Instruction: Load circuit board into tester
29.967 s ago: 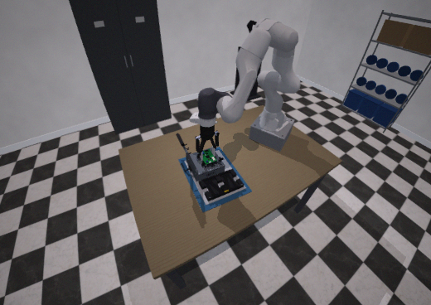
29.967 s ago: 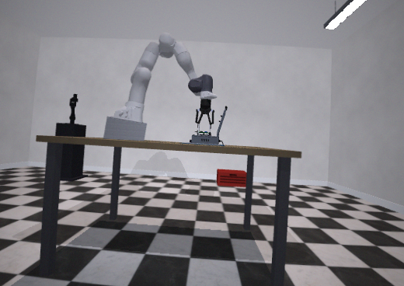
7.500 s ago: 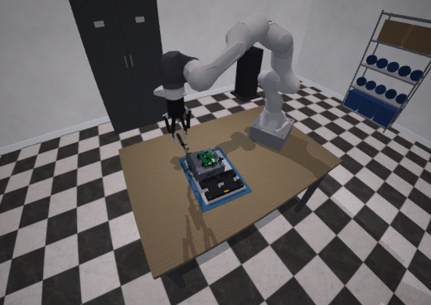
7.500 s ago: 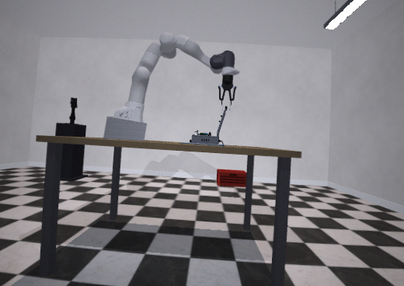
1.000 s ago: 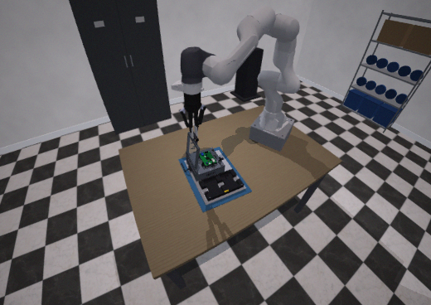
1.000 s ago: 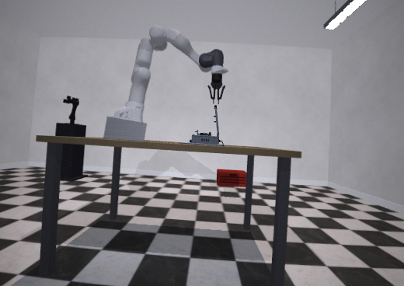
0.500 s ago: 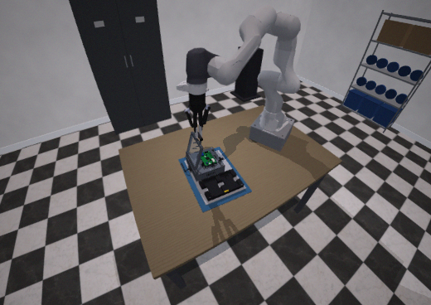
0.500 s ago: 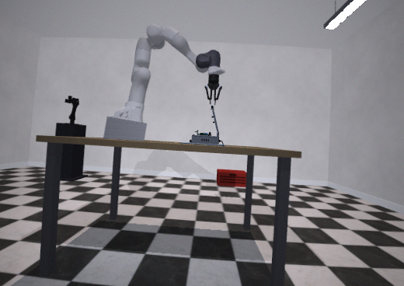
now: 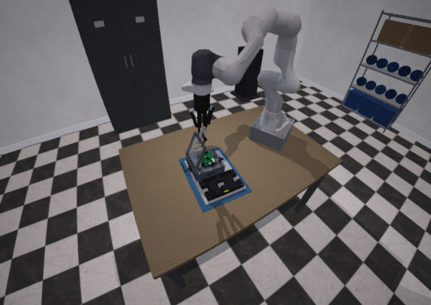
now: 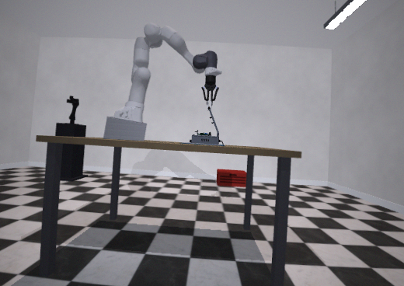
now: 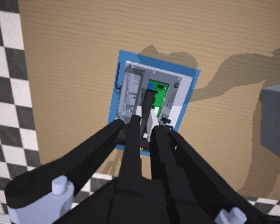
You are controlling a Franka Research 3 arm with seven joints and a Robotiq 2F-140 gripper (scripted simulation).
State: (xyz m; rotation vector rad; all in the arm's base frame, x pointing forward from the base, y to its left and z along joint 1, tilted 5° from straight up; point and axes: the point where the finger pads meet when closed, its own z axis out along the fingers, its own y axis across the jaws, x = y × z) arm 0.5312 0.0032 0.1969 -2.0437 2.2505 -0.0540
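Observation:
The green circuit board (image 9: 208, 158) (image 11: 160, 93) lies component side up in the grey tester (image 9: 212, 172) (image 10: 204, 140). Its white connector (image 11: 156, 110) is at the end nearer the black tray (image 9: 225, 183). Pin seating and which post stands by itself are too small to tell. The tester's lid (image 10: 214, 120) (image 11: 148, 102) is raised and leans inward over the board, its dark top edge crossing in front of part of the board in the wrist view. My gripper (image 9: 203, 136) (image 10: 210, 104) (image 11: 144, 114) is open and empty, fingertips at the lid's top edge; contact is unclear.
The tester and tray stand on a white base on a blue mat (image 9: 204, 206) on the wooden table (image 9: 166, 222). The arm's grey base block (image 9: 270, 137) (image 10: 125, 128) stands on the same table. Small dark parts stick out beside the tester.

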